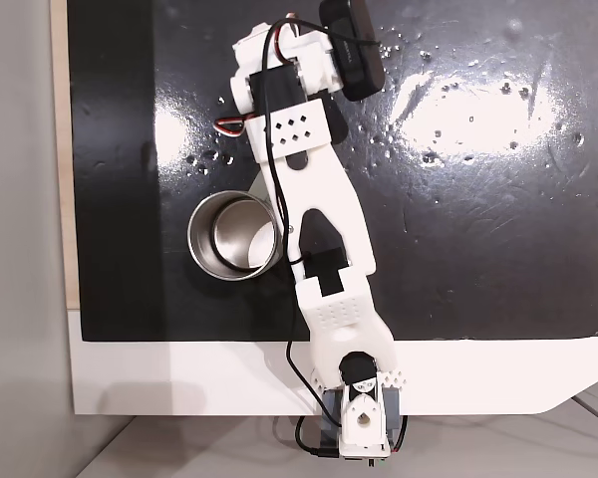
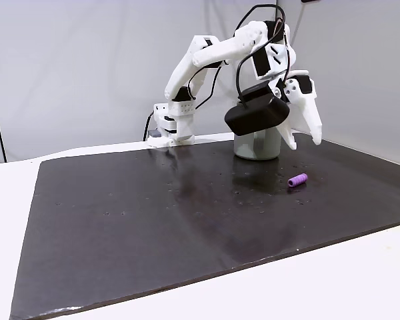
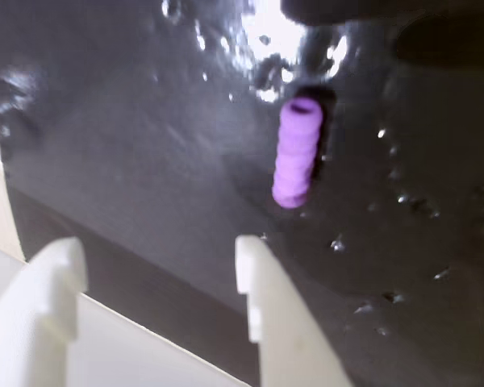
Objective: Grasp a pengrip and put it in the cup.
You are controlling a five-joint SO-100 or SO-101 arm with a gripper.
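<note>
I am hovering over the pengrip (image 3: 295,153), fingers partly open and holding nothing.

To do this well, I am thinking I should slide the pincer (image 3: 157,258) toward the pengrip until it sits between my fingertips, then drop low and close across its ribbed sides rather than its ends. In the wrist view it is lying flat on the black mat (image 3: 129,145), ahead and to the right of my right finger. In a fixed view the pengrip (image 2: 297,180) is resting apart from the cup (image 2: 257,143), below my raised pincer (image 2: 305,137).
</note>
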